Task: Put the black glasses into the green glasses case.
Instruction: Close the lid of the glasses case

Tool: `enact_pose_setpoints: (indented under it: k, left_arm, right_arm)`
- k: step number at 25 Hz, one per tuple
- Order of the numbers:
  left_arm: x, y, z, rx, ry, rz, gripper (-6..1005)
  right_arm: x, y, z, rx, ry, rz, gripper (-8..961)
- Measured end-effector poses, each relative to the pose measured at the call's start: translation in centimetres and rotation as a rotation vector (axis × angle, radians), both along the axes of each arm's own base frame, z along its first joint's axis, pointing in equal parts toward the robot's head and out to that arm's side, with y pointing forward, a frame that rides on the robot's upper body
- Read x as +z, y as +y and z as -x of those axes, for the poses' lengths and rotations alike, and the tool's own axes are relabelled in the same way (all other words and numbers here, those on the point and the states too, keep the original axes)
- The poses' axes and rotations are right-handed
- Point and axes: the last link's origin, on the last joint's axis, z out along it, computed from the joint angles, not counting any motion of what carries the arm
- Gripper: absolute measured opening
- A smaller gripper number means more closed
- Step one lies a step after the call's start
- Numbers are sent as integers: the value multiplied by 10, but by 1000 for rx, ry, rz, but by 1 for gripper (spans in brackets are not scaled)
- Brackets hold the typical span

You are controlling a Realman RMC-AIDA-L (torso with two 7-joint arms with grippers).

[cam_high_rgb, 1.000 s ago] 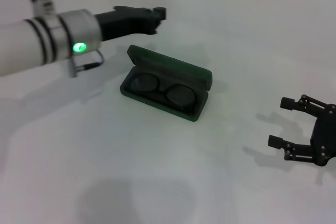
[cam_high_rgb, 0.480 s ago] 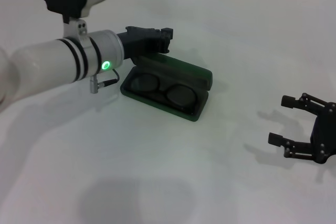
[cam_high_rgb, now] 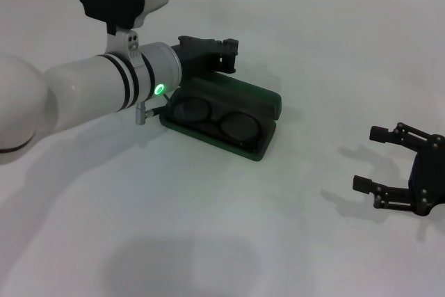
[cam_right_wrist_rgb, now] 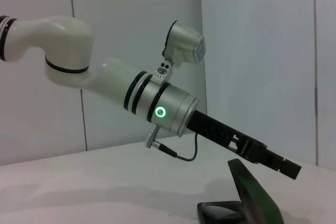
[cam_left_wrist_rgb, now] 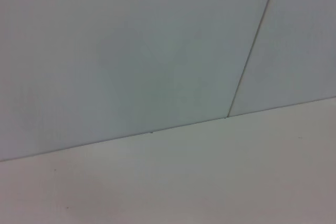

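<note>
We see the black glasses (cam_high_rgb: 217, 120) already lying inside the open green glasses case (cam_high_rgb: 224, 110), so only closing the lid may remain. Our left gripper (cam_high_rgb: 224, 52) hovers at 12 o'clock of the lid; we cannot tell its fingers. Our right gripper (cam_high_rgb: 379, 161) rests wide open and empty at 3 o'clock.

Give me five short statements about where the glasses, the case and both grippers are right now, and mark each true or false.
1. The black glasses lie inside the green glasses case. True.
2. The case lid is closed. False: it stands open.
3. The left gripper is behind the lid. True.
4. The right gripper holds the glasses. False: it is open, empty and apart from the case.
5. The case lies on the white table. True.
</note>
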Motion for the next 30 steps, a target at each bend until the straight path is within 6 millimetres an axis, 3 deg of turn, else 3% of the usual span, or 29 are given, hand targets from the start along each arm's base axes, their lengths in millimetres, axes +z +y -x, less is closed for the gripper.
enact_pose_setpoints:
  k: [30]
  left_arm:
    - [2,-22,38,49,39,11,9]
  right_arm:
    - [-2,5,4,5,-2,2,881]
